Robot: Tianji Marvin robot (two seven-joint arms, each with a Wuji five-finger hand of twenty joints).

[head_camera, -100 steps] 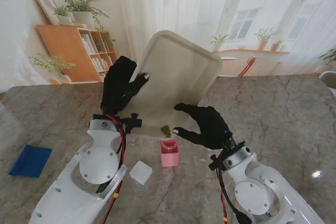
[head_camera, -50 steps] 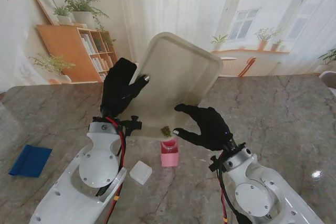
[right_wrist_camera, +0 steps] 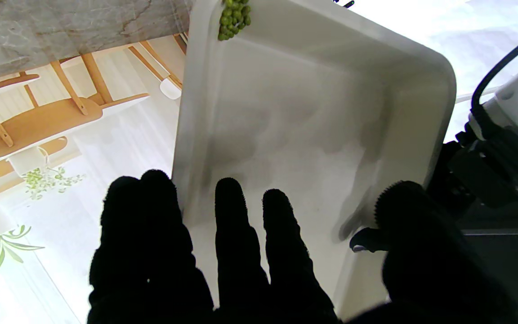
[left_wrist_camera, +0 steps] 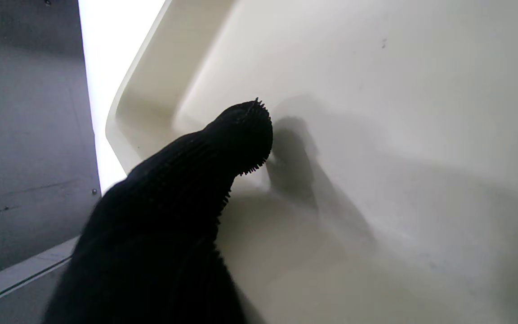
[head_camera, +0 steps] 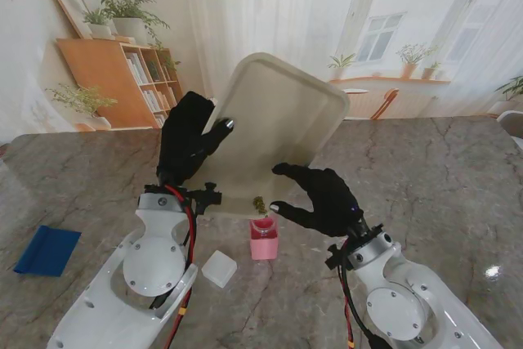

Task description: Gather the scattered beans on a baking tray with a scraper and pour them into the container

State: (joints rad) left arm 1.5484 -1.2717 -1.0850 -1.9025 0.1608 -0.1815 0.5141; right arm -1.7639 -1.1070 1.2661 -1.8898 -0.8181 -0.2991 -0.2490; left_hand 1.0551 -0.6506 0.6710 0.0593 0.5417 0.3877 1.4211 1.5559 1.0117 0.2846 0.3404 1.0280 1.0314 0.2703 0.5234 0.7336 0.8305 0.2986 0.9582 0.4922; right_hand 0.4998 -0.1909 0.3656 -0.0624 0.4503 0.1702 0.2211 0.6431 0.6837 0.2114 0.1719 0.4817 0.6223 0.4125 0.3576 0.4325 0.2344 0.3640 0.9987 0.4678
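Since 1 s ago the baking tray (head_camera: 274, 124) has tipped a bit steeper & its top edge sits slightly higher in the stand view; both arms have barely moved, bean pile barely changed.

Left robot hand (head_camera: 186, 138), centre-left of the stand view: clamped on the tray's left edge, thumb (left_wrist_camera: 241, 135) pressed on the inner face, other fingers hidden behind the tray. Left wrist view shows the thumb tip flat against the pale tray floor (left_wrist_camera: 376, 112), next to a rounded corner.

Right robot hand (head_camera: 319, 195), centre-right of frame: fingers spread, curled loosely, at the tray's right-hand lower edge. Right wrist view: fingers (right_wrist_camera: 236, 234) lie along the tray's inner face (right_wrist_camera: 308, 112), one or two over its rim; thumb out to the side. Whether it truly grips or just steadies – can't tell.

Tray stands tilted up steeply, far edge high, lowest corner pointing down at mid-frame. Beans (head_camera: 258, 203) – small green clump – sit in that low corner; seen also at the top of the right wrist view (right_wrist_camera: 233, 17), bunched against the rim.

Pink container (head_camera: 263, 239) stands upright on the table (head_camera: 441, 169), just nearer to me than the bean corner, apart from the tray. What's inside: too small to tell.

Small white block (head_camera: 219, 268) lies on the table left of the container, near the left arm. Blue scraper (head_camera: 46, 251) lies flat at the lower left of frame, well apart from everything else.
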